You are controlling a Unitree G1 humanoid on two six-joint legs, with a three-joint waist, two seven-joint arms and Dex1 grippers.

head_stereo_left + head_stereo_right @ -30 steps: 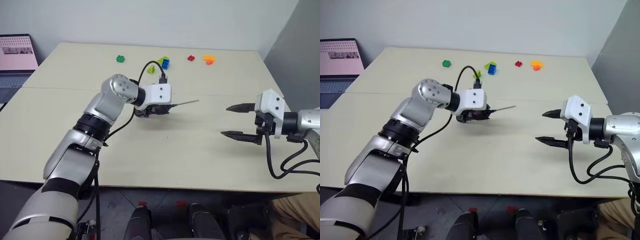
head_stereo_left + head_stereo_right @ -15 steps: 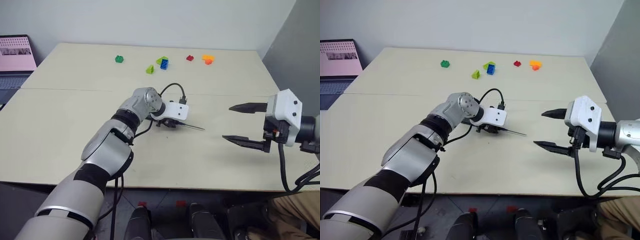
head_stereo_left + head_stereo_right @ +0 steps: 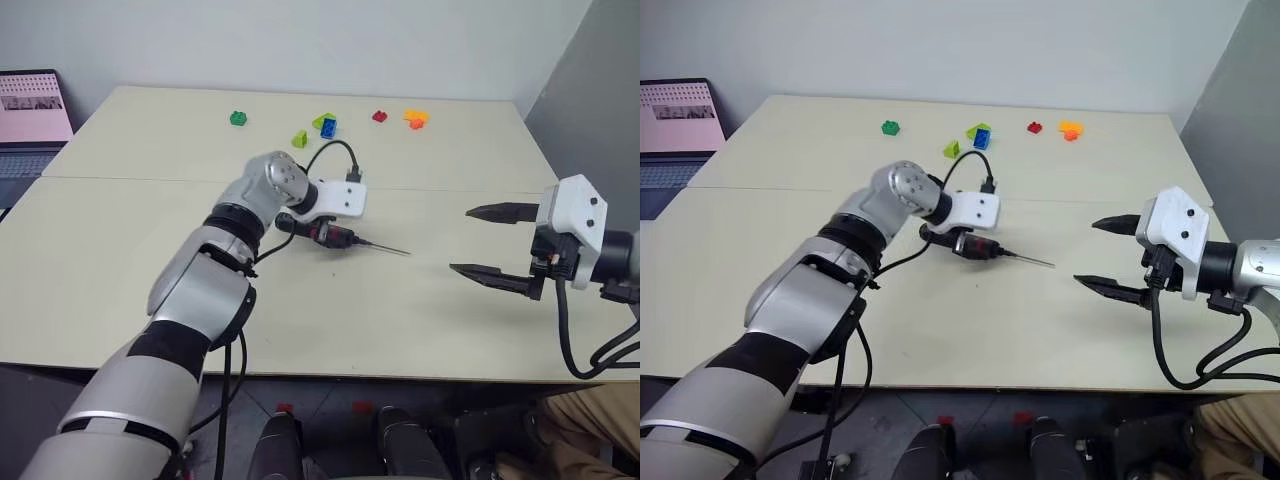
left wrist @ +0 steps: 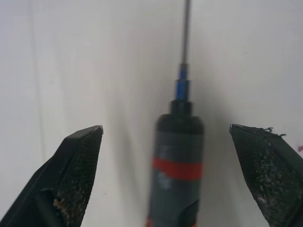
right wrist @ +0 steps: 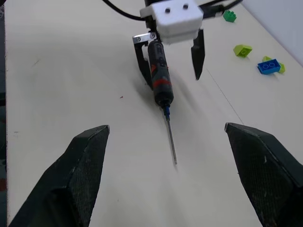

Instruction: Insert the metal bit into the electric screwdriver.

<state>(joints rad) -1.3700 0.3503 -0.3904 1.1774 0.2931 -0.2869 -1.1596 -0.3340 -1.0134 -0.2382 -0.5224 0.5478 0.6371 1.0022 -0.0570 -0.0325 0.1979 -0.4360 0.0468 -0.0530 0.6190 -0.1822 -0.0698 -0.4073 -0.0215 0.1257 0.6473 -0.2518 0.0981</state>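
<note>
Left end effector (image 5: 170, 52): fingers spread wide, one on each side of the electric screwdriver, neither clamping it; it hangs just over the tool near the middle of the desk.
Right end effector (image 3: 495, 242): fingers spread apart, nothing between them; it hovers above the desk's right part, pointing toward the screwdriver, well apart from it.
Electric screwdriver (image 5: 158, 71): lies flat on the desk, black body with a red band, its tapered tip pointing toward the right end effector.
Metal bit (image 5: 170, 142): seated in the screwdriver's tip behind a small blue collar, running straight out along the desk surface, its free end resting on the desk.
Desk (image 3: 300, 320): pale surface, a seam crossing it from left to right just behind the left end effector.
Open room: bare desk between the bit's free end and the right end effector, and all along the near edge.
Toy bricks (image 3: 325, 125): green, blue, red and orange pieces scattered near the far edge, well apart from both end effectors.
Laptop (image 3: 30, 110): off the desk's far left corner, screen lit.
Containers: cannot tell of any.
</note>
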